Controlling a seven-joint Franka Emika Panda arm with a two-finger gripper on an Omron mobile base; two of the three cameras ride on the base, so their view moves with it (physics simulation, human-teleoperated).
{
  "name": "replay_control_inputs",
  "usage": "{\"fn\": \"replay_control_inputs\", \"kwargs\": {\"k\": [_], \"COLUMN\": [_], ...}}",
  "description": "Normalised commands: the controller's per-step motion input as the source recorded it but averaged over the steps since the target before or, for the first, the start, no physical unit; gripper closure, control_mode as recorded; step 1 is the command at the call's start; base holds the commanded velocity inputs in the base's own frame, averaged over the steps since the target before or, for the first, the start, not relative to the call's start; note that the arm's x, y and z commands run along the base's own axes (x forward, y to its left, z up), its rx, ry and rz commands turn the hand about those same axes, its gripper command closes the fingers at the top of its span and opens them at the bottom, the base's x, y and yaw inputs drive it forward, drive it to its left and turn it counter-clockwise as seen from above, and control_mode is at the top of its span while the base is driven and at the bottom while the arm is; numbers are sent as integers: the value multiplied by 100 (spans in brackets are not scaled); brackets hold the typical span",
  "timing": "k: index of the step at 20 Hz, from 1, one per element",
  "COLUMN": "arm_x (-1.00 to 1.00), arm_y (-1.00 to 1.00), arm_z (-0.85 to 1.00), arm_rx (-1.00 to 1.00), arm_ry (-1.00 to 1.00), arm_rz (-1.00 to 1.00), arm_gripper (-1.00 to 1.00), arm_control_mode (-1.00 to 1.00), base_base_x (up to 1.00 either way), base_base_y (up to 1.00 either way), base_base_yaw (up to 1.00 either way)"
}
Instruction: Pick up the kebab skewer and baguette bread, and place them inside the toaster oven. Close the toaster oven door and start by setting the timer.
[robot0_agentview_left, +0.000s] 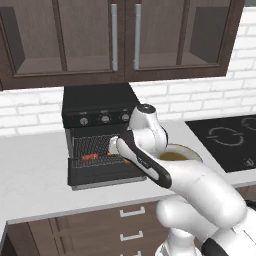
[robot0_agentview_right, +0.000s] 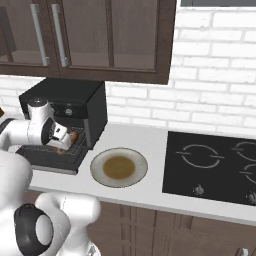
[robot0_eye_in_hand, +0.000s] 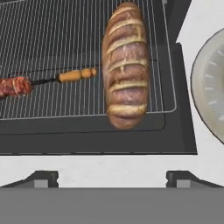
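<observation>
Lying on the wire rack (robot0_eye_in_hand: 52, 39) at the left side of the hand view, the kebab skewer (robot0_eye_in_hand: 48, 81) is seen with a red-brown chunk at its far left end and an orange-yellow handle pointing right. Just to the right of that handle, the baguette bread (robot0_eye_in_hand: 125, 65) is laid across the rack, and its near end sticks out a little over the rack's front edge. Bread and skewer are very close, but they do not touch. Below them the toaster oven door (robot0_eye_in_hand: 87, 140) is dropped down flat. At the far right the rim of a round plate (robot0_eye_in_hand: 210, 87) is seen on the white counter (robot0_eye_in_hand: 201, 26).

At the bottom of the hand view the two dark fingertips (robot0_eye_in_hand: 41, 178) are spread far apart, and nothing is held between them.

In the left base view the black toaster oven (robot0_agentview_left: 97, 102) is found left of the middle, under the dark cabinets (robot0_agentview_left: 115, 37), with the gripper (robot0_agentview_left: 116, 146) in front of its mouth. To the right the plate is partly hidden by the arm, and the black cooktop (robot0_agentview_left: 227, 140) is set further right.
</observation>
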Motion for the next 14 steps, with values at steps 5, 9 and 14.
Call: {"fn": "replay_control_inputs", "kwargs": {"k": [5,9,14], "arm_x": [-57,17,32], "arm_y": [56,41,4], "arm_z": [0,-4,-24], "arm_rx": [0,0,0], "arm_ry": [0,4,12], "arm_rz": [-8,-25,-19], "arm_gripper": [-100,-100,-100], "arm_control_mode": [-100,-100,-100], "base_base_x": [0,0,0], "base_base_y": [0,0,0], "base_base_yaw": [0,0,0]}}
